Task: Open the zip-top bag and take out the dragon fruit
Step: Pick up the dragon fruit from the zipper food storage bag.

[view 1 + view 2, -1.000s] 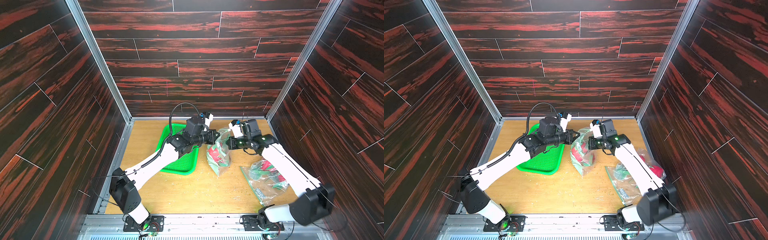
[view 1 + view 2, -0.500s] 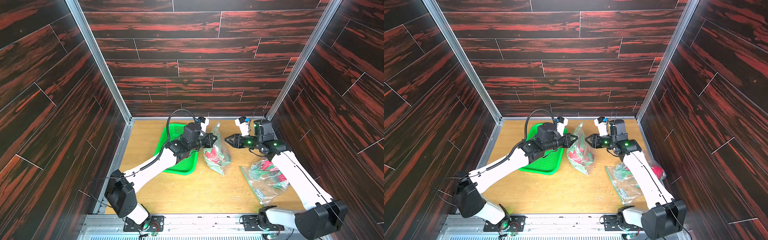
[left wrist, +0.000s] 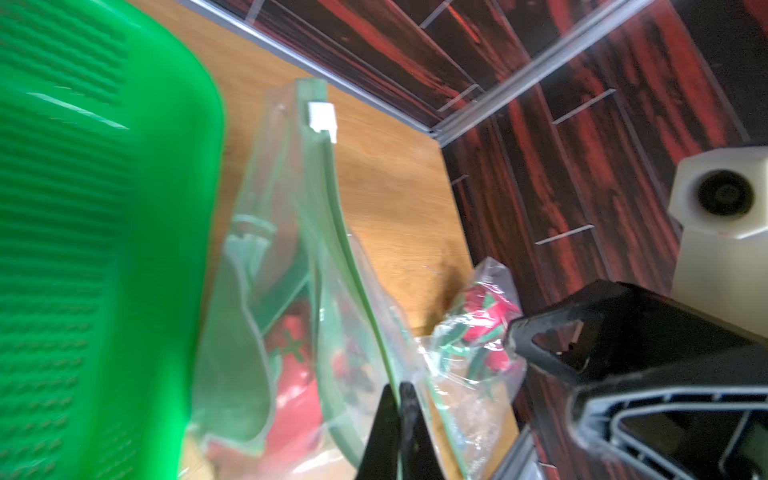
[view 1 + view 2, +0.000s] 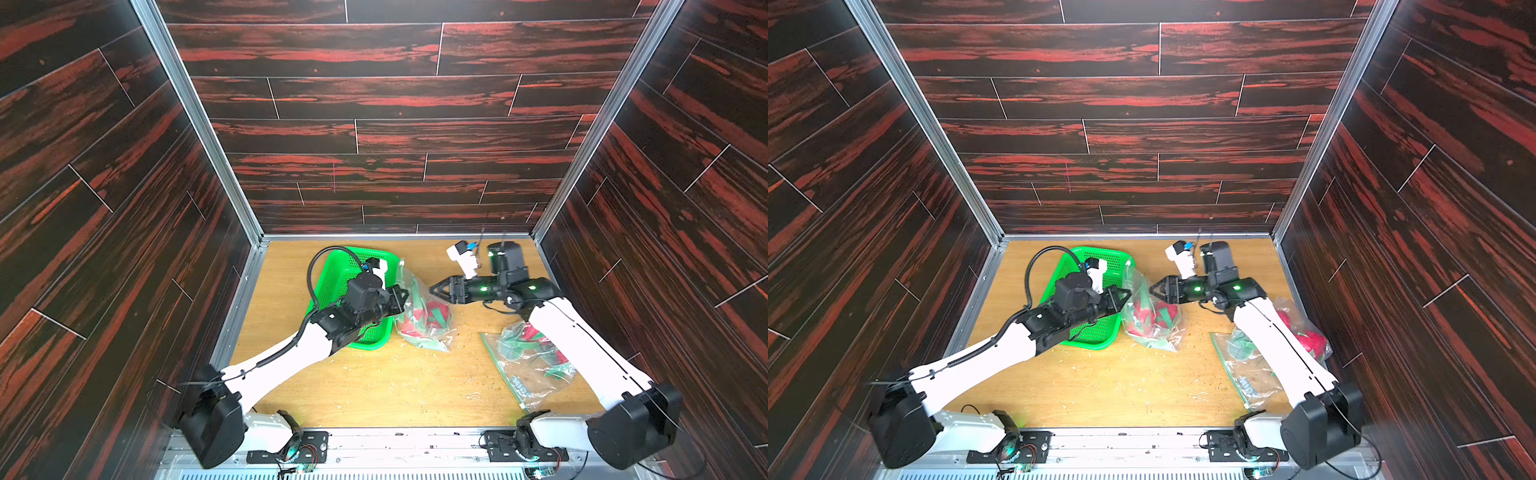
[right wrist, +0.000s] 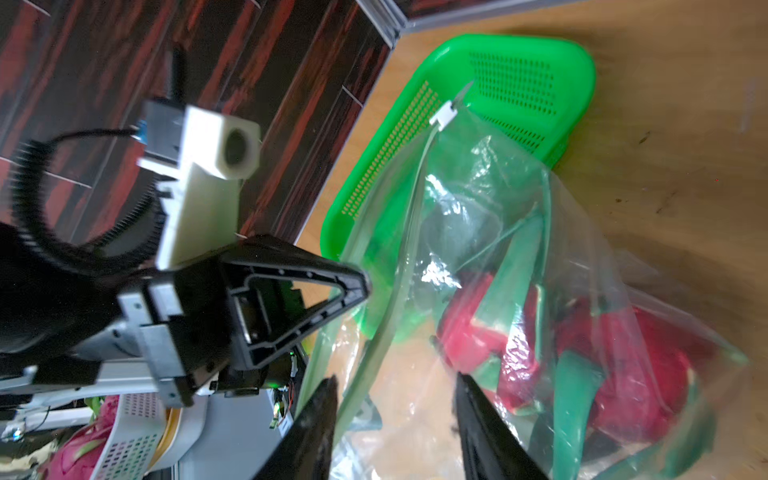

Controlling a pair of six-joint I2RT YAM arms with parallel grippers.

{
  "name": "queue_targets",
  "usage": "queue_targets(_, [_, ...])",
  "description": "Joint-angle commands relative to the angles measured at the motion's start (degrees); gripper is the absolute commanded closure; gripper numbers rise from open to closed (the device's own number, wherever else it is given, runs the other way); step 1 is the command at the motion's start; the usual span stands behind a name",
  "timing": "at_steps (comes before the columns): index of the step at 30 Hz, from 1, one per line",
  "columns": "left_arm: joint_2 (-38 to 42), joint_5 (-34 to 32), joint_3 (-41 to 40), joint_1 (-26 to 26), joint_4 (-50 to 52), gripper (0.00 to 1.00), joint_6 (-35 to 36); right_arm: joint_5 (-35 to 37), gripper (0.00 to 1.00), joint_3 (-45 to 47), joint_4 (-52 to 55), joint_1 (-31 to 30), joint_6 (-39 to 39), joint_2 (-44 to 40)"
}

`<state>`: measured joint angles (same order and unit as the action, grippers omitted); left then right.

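Right hand is close to the bag, jaws apart; left hand stays pinched on the zip-top bag, with the red, green-scaled dragon fruit inside, between both hands.

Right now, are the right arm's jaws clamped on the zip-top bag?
No: in the right wrist view the right gripper holds its jaws wide apart, with the rim of the zip-top bag loose between them.

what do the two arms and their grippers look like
Both the left arm and right arm have white shells with black joints and bases. The left gripper and right gripper have black triangular cut-out jaws, each with a white boxy camera housing. A black ribbed cable loops from the left wrist; small green lights glow on the right.
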<state>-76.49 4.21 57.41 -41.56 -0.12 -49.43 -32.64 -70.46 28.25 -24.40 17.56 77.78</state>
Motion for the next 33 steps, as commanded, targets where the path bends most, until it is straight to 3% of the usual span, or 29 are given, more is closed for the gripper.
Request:
queue_targets(1, [4.17,-4.78,-1.92,0.52,3.28,1.00,0.91,2.40,0.50,-2.06,0.32,-3.21,-0.20,2.86])
queue_targets(18, [16.25,-12.75,-14.96,4.53,11.93,1.00,-0.07,14.03,0.46,-13.21,3.88,-17.49,-1.13,16.02])
queue_targets(25, [17.82,-7.23,-17.28,4.93,6.01,1.00,-0.26,22.94,0.43,-21.42,9.97,-22.59,-2.05,22.97])
queue_targets(33, [18.35,-4.54,-18.82,5.06,1.96,1.00,-0.70,29.78,0.34,-23.98,9.50,-23.23,-1.45,28.18])
